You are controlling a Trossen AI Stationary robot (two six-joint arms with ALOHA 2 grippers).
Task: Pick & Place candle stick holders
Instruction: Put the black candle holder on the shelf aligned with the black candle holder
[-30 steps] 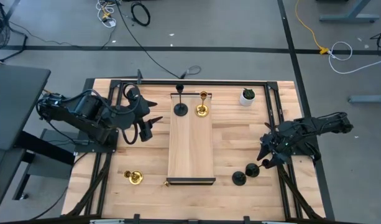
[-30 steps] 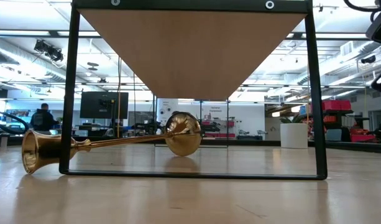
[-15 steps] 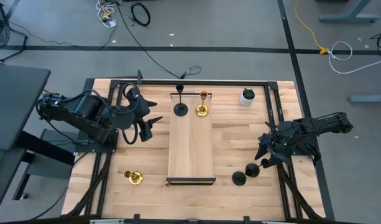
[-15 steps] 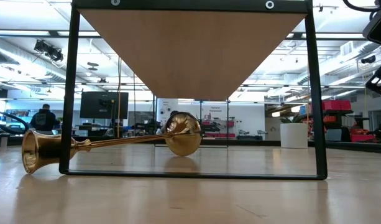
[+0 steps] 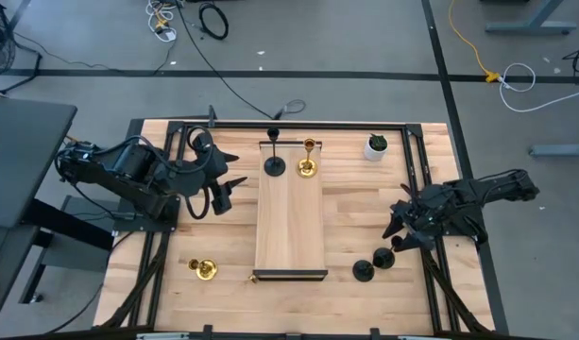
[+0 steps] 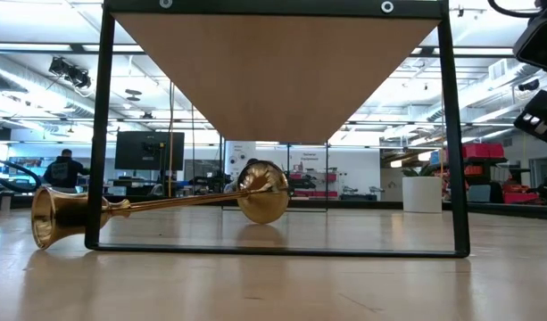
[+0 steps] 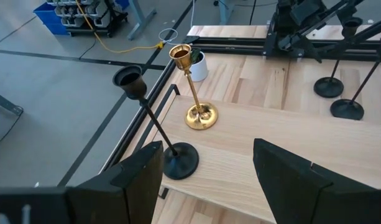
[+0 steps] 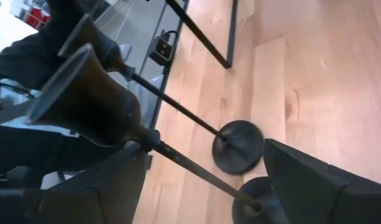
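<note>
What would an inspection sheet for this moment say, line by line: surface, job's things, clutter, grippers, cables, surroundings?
Surface: wooden table with a raised board at centre.
Job's things: black holder and gold holder upright on the board's far end; two black holders on the table near the right gripper; gold holder upright at near left, another lying on its side under the board's near end.
Clutter: small plant pot.
Grippers: left gripper open, empty; right gripper open above the black pair.
Cables: on the floor beyond the table.
Surroundings: person far off.

Two candle stick holders (image 5: 289,166) upright at the board's (image 5: 291,227) far end, two more (image 5: 374,264) right of its near end.
</note>
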